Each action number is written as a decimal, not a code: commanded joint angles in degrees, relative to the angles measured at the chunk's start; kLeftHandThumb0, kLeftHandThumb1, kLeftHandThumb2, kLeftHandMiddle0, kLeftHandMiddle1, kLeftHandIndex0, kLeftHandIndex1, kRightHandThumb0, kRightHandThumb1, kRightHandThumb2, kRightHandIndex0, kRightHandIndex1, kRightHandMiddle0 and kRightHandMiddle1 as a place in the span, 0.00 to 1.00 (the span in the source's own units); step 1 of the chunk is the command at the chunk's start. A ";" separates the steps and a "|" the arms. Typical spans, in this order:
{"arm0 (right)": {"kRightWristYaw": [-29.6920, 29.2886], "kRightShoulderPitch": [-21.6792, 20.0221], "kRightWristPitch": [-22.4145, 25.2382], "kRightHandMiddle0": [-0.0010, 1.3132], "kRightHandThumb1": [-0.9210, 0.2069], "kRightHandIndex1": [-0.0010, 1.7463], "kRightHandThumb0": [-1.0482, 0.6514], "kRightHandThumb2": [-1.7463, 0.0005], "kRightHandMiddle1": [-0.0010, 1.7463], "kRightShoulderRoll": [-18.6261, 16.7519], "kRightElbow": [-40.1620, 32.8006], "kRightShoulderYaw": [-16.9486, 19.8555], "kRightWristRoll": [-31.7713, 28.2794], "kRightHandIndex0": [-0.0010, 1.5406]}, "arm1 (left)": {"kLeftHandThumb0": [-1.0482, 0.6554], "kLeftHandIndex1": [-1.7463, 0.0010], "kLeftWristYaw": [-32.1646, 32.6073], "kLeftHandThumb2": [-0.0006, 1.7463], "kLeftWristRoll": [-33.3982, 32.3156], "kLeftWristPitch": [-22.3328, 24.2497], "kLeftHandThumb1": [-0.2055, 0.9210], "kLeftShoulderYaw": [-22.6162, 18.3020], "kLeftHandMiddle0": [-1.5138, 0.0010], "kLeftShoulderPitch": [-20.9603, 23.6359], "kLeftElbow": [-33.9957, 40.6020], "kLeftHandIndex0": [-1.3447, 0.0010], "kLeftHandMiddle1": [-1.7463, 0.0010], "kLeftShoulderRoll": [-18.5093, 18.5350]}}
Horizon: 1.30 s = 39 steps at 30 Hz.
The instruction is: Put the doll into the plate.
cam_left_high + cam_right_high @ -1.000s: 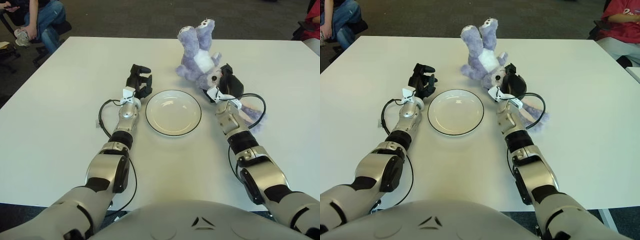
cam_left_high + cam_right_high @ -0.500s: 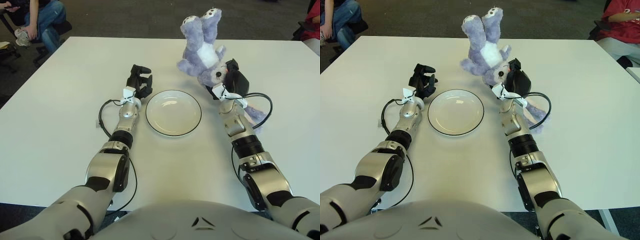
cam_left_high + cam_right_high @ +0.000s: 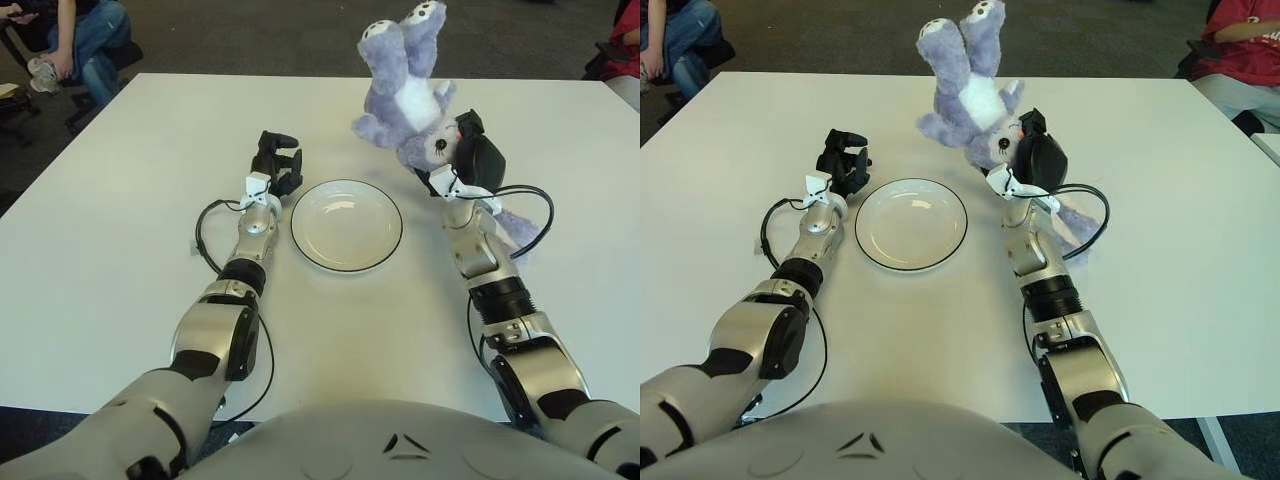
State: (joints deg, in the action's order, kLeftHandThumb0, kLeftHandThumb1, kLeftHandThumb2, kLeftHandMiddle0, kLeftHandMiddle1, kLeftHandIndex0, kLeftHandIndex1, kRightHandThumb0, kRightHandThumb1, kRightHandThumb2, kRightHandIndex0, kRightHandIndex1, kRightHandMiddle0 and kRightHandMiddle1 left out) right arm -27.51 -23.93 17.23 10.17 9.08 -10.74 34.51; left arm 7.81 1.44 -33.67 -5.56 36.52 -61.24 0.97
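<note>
Right hand [image 3: 470, 160] closed on head of fluffy purple-and-white plush doll [image 3: 405, 85], holding it upside down, feet up, right of round white black-rimmed plate [image 3: 347, 225], presumably for carry over. Left hand [image 3: 276, 162] idle, curled empty, left of plate.

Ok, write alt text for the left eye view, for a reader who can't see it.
The robot's right hand holds a purple plush doll upside down, feet up, above the white table and right of an empty white plate. Its left hand shows just left of the plate, fingers curled, holding nothing.
</note>
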 commanded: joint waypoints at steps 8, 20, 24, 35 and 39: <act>3.63 2.47 0.53 0.56 0.79 0.80 0.68 0.13 1.00 -0.45 -7.61 -0.48 1.63 0.59 | 0.80 0.22 4.13 0.51 2.03 2.09 0.72 0.26 0.72 -1.76 -2.51 0.97 0.05 1.38; 7.68 4.66 2.00 0.57 0.85 0.75 0.62 0.10 1.00 -1.47 -13.69 -1.34 2.93 0.63 | 0.84 0.27 6.47 0.51 2.61 3.03 0.71 0.38 0.70 -1.22 -3.10 1.00 0.06 1.76; 8.83 5.56 1.84 0.58 0.85 0.75 0.62 0.10 1.00 -1.69 -15.37 -1.82 3.58 0.62 | 0.84 0.27 6.98 0.48 2.91 3.37 0.75 0.53 0.71 -1.02 -3.35 1.00 0.06 1.93; 11.57 7.18 -0.28 0.60 0.87 0.73 0.62 0.09 1.00 -1.77 -18.39 -3.43 4.02 0.64 | 0.83 0.28 7.64 0.43 3.14 3.57 0.80 0.72 0.73 -0.85 -3.58 1.00 0.07 2.07; 12.41 7.63 -2.06 0.60 0.88 0.73 0.62 0.09 1.00 -1.43 -18.82 -4.04 3.66 0.65 | 0.83 0.28 7.54 0.41 2.97 3.45 0.81 0.61 0.73 -0.82 -3.65 1.00 0.07 2.01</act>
State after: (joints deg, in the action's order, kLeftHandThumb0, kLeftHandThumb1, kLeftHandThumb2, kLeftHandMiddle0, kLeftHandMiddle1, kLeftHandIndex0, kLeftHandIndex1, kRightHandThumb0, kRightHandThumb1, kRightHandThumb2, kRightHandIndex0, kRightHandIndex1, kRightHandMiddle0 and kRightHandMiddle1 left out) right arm -15.57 -16.48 17.14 8.35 -8.31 -14.61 37.77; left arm 15.12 4.25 -31.59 -4.92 37.58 -63.09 3.05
